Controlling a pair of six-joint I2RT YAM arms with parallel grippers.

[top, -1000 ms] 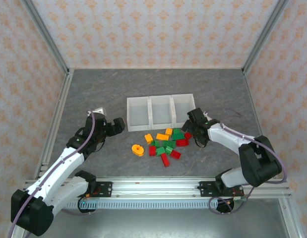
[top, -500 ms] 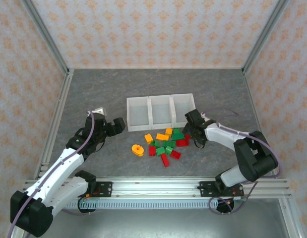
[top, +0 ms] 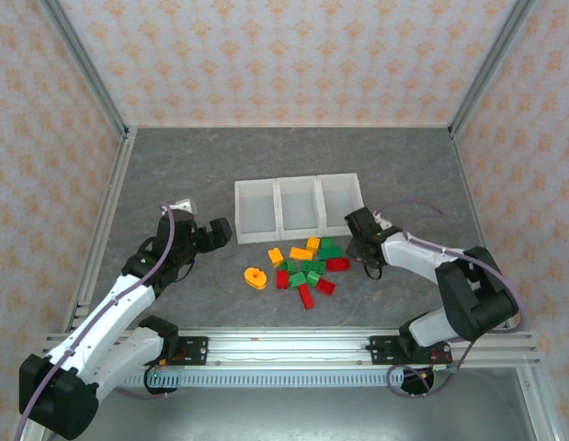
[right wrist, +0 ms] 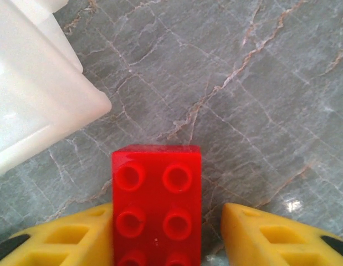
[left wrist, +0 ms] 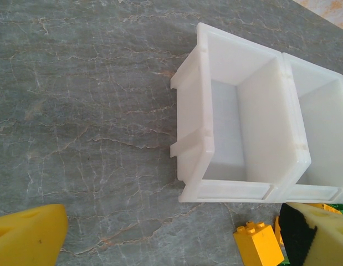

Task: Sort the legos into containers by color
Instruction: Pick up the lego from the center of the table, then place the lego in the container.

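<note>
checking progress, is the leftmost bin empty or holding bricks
Empty: the leftmost bin has a bare white floor, no bricks inside.

No readable text, number, brand or sign is showing on anything here. The round studs of the red rectangular plastic brick (right wrist: pixel 156 205) are perhaps carrying raised lettering, but the right wrist view is rendering them too soft to read.
</note>
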